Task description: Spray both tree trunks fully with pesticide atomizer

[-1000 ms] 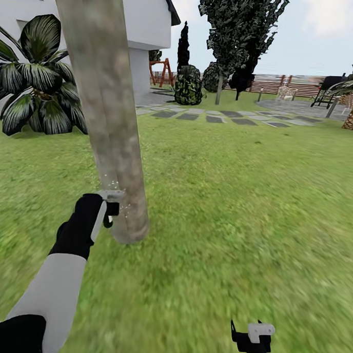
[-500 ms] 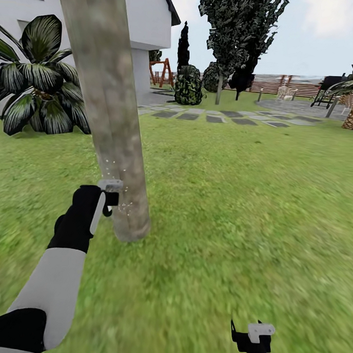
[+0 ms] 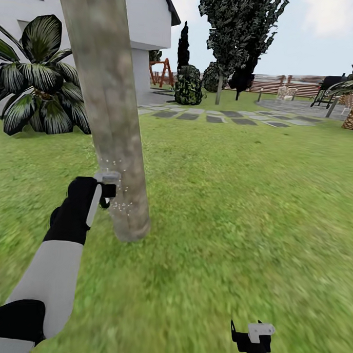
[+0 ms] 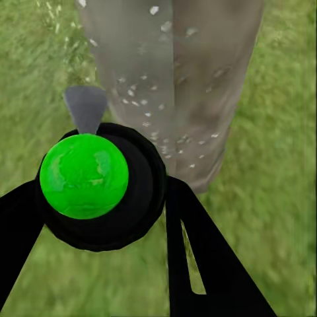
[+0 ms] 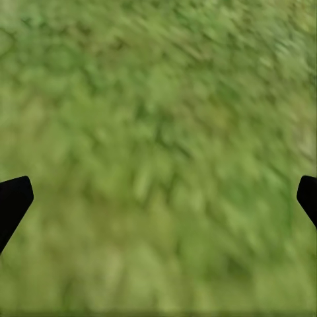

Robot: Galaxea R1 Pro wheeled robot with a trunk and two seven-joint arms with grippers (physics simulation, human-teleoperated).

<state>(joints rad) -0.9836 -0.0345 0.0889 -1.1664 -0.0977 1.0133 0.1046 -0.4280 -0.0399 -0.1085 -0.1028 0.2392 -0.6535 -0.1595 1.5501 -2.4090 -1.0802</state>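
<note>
1. Green grass floor (image 3: 236,210) lies under the right gripper (image 5: 158,198), whose fingers are spread wide with nothing between them.
2. The left gripper (image 4: 112,264) clamps the pesticide atomizer (image 4: 99,185), a black bottle with a green cap; its contents cannot be seen.
3. Just past its grey nozzle, whitish pesticide (image 4: 155,112) specks dot the tree trunk (image 3: 110,112).
4. Farther off stand stepping stones (image 3: 220,118), another tree (image 3: 239,30) and the wooden fence (image 3: 283,86).

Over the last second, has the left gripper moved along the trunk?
Yes. In the head view the left gripper, shut on the atomizer, has risen up the tree trunk, farther above its base, with pesticide specks on the bark.
</note>
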